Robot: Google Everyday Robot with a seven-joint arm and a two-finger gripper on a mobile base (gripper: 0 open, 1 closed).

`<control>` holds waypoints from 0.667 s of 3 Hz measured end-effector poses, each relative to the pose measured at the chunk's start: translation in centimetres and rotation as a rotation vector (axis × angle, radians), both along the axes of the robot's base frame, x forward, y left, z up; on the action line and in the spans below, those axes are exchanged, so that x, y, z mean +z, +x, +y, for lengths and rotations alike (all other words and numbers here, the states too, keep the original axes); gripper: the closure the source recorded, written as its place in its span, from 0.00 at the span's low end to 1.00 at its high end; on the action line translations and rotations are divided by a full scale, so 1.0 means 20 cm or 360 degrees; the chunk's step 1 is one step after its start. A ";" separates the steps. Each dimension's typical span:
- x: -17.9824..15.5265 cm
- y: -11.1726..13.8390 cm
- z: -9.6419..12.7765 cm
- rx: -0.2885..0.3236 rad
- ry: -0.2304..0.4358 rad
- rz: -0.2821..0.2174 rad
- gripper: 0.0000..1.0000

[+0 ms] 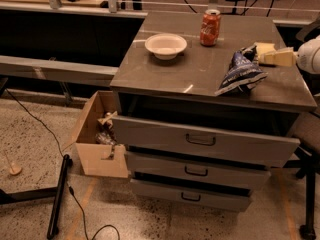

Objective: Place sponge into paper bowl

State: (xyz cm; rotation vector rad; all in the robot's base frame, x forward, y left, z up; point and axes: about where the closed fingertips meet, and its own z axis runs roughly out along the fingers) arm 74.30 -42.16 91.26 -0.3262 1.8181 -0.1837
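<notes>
The sponge [264,47] is a small pale yellow block lying on the cabinet top at the far right, just behind the snack bag. My gripper [265,59] reaches in from the right edge, low over the top, with its tip right beside the sponge's near side and touching or almost touching it. The white paper bowl [166,45] stands upright and empty at the back left of the cabinet top, well to the left of the gripper.
An orange-red soda can [210,27] stands right of the bowl. A dark blue and white snack bag [241,71] lies left of the gripper. The grey cabinet top [165,76] sits over three part-open drawers. A cardboard box [97,139] stands on the floor at left.
</notes>
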 end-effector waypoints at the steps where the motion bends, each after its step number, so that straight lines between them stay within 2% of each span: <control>1: -0.05 0.07 -0.01 -0.0024 -0.0022 -0.0010 0.00; 2: -0.12 0.12 0.05 -0.0032 0.0016 0.0019 0.00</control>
